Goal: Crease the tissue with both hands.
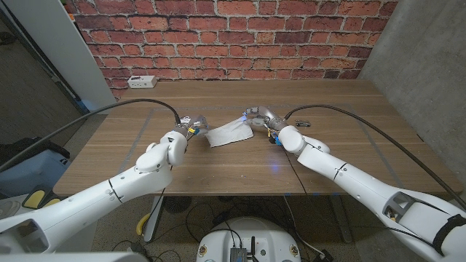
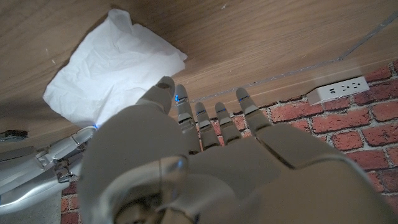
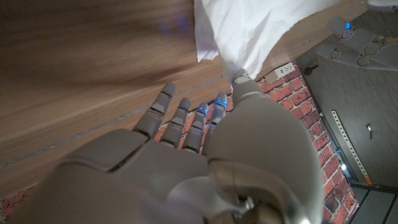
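A white tissue (image 1: 229, 134) lies crumpled near the middle of the wooden table (image 1: 342, 109); its right corner is raised off the wood. My right hand (image 1: 261, 116) is at that corner. In the right wrist view the tissue (image 3: 261, 28) narrows to a point at my thumb tip, which pinches it beside the outstretched fingers (image 3: 186, 115). My left hand (image 1: 191, 125) hovers just off the tissue's left edge, holding nothing. In the left wrist view its fingers (image 2: 214, 118) are spread and straight, with the thumb tip at the edge of the tissue (image 2: 112, 65).
A white power strip (image 1: 140, 81) sits at the table's back left corner, against the brick wall (image 1: 233, 36). Black cables run along both arms. A small dark object (image 1: 277, 140) lies just to the right of my right wrist.
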Tool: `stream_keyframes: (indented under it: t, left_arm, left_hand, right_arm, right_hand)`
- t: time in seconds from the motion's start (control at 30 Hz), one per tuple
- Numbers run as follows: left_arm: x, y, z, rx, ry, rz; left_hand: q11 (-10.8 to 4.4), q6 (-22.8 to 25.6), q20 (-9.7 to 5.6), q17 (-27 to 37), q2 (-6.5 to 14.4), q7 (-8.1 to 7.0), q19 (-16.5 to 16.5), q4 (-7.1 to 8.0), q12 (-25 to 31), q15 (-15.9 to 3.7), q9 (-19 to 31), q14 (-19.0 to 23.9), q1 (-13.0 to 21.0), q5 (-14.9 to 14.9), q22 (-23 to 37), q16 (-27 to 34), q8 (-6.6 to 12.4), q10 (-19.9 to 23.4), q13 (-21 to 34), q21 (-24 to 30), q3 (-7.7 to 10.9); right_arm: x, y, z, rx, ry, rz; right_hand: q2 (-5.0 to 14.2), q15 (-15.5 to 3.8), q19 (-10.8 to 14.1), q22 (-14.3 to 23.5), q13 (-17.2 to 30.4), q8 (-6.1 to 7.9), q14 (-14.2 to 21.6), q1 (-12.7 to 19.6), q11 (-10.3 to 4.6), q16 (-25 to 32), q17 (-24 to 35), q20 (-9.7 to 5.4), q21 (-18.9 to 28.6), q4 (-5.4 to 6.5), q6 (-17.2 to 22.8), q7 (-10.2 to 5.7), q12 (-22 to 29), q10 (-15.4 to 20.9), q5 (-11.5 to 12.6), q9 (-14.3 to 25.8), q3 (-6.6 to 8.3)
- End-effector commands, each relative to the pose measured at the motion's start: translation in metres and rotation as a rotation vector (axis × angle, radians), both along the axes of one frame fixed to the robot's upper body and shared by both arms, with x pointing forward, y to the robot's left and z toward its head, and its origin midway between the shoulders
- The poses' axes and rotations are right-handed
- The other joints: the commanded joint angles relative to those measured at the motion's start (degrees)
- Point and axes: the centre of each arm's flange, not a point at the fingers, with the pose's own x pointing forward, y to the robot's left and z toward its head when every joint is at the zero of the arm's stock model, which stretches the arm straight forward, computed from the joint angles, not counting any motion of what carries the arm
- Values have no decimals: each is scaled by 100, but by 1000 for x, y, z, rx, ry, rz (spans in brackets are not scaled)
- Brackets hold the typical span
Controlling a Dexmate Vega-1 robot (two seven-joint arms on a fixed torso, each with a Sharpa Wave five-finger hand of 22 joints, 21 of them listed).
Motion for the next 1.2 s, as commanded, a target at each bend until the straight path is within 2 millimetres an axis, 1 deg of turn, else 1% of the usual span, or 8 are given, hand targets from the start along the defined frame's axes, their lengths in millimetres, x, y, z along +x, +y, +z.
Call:
stream_keyframes:
  t: [0.03,0.23,0.43,0.57,0.73,0.87,1.0,1.2]
  left_arm:
    - [-4,-2,0,6,-23,26]
    - [-6,-3,-3,3,-21,-18]
    - [-10,-6,-5,4,-12,-70]
    - [-13,-9,-6,13,-1,-86]
    - [-11,-12,-8,32,50,-104]
    - [-9,-14,-8,50,93,-95]
    - [-9,-18,-8,102,119,-33]
    - [-11,-20,-10,115,118,6]
  left_hand:
    - [11,-362,9,33,7,-91,-42,33,-14,21,18,-32,-59,22,26,0,2,-109,13,49,28]
    - [28,-553,25,38,45,-208,-36,29,5,29,10,-30,-32,30,30,9,28,-112,15,64,52]
    - [-66,-521,16,44,79,-236,-14,29,28,2,3,27,4,37,33,35,87,-81,16,84,89]
    - [-80,-463,21,46,72,-222,-5,38,92,-44,-2,100,8,38,35,58,127,70,18,97,104]
    - [-295,-380,26,52,59,-223,-9,78,203,-73,-10,208,-28,40,37,74,174,391,25,114,154]
    - [-379,-308,25,79,73,-187,-48,222,202,-91,-15,207,-206,24,37,73,194,441,28,109,124]
    - [-320,-496,48,89,88,32,-188,375,116,-66,-29,53,-401,28,33,17,119,297,29,67,152]
    - [-44,-841,70,96,97,178,-436,570,39,19,-41,-169,-639,36,23,-20,60,109,33,-21,213]
  right_arm:
    - [2,0,-2,41,15,0]
    - [0,2,-2,50,11,-16]
    - [-1,4,-2,86,29,-31]
    - [1,3,-3,143,59,-11]
    - [3,3,-4,180,103,23]
    - [4,2,-5,202,130,52]
    - [5,1,-5,203,147,65]
    - [2,-2,-7,215,109,68]
  right_hand:
    - [-61,-144,-46,13,15,51,-53,-358,17,-25,37,33,-36,160,-345,29,5,-127,11,-23,-145]
    - [30,-166,-64,17,18,95,-75,-556,15,-20,61,-21,-37,281,-385,32,22,-161,36,-33,-183]
    - [10,-147,-82,17,18,111,-144,-507,28,-53,47,0,-40,214,-441,39,28,-204,52,-43,-163]
    - [147,-149,-145,26,23,173,-175,-843,52,-45,87,-66,-52,443,-361,106,57,-208,42,-40,-227]
    - [277,-134,-269,36,28,195,-237,-1117,101,-40,142,-122,-83,661,-310,136,73,-221,41,-42,-223]
    - [355,-138,-519,45,35,188,-360,-1377,110,-45,220,-163,-147,909,-337,120,73,-286,60,-42,-144]
    - [196,-60,-754,49,41,154,-494,-1727,177,-72,274,-99,-182,1144,-469,142,65,-403,50,-46,-175]
    - [44,56,-877,46,42,107,-612,-1904,261,-126,261,6,-179,1157,-720,203,47,-552,52,-51,-281]
